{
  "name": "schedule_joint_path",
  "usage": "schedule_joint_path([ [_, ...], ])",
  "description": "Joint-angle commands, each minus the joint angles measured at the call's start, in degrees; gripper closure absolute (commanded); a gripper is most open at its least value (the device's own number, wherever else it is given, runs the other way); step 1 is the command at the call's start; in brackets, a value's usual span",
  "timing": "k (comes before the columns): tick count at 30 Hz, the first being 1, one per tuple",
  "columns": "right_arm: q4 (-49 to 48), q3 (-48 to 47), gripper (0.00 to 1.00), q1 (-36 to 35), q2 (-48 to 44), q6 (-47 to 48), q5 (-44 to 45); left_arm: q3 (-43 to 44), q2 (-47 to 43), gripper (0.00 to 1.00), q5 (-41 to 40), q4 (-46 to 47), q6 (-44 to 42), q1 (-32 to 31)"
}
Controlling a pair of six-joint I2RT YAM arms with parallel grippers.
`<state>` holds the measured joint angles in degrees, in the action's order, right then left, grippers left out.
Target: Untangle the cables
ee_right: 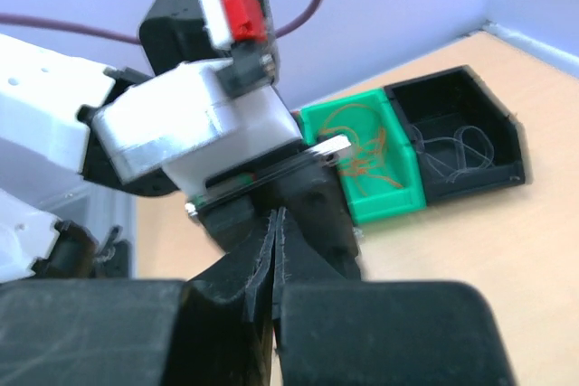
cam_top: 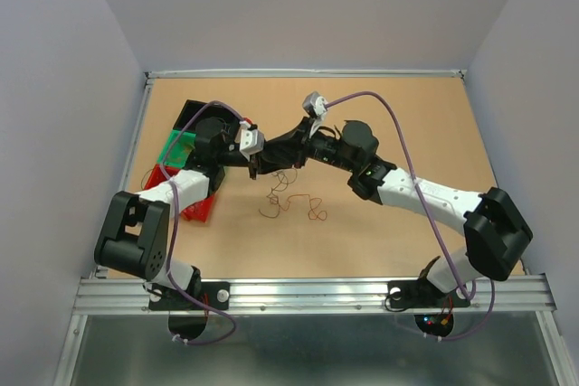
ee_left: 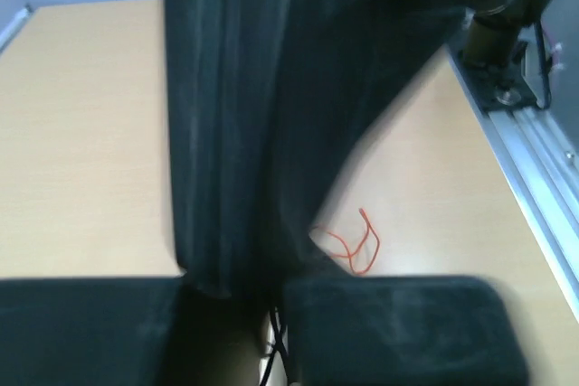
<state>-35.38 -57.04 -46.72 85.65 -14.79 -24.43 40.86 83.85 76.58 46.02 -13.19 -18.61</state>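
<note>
Thin, curly red-orange and black cables [cam_top: 291,201] are lying mid-way on the tan tabletop [cam_top: 407,115], long axis running left–right. The right gripper [ee_right: 276,232] is pressing its fingers together. The left gripper [ee_left: 233,332] is showing a narrow gap; cannot tell if it is holding anything.

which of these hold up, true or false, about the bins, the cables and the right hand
1. The green bin holds orange-brown wires. True.
2. The right hand is wide open. False: it is shut.
3. Loose cables lie on the table. True.
4. The black bin is empty. False: thin pale strands lie in it.
</note>
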Motion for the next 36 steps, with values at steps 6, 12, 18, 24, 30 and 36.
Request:
schedule_joint_path([
  [6,-6.1,0.7,0.99,0.0,-2.1,-0.4,2.7,1.7,-2.2,1.00,-1.5,-2.3,-2.7,-0.5],
  [12,-6.3,5.5,0.58,0.0,-6.0,0.9,12.1,6.0,-3.3,1.00,-7.6,-11.3,-6.6,0.9],
  [18,-6.5,10.4,0.30,0.0,-7.0,3.5,17.2,12.0,-7.3,1.00,-10.0,-17.0,-5.4,3.6],
  [24,-11.5,10.4,0.15,0.1,-1.1,7.7,10.9,18.9,-11.3,1.00,-8.1,-19.1,1.4,3.6],
  [30,-13.0,5.1,0.12,0.1,4.7,9.8,8.9,23.2,-11.5,1.00,-5.1,-19.1,8.9,3.5],
  [36,-16.2,3.5,0.25,0.1,10.1,10.5,11.9,24.1,-14.9,1.00,-8.3,-18.9,10.8,3.5],
])
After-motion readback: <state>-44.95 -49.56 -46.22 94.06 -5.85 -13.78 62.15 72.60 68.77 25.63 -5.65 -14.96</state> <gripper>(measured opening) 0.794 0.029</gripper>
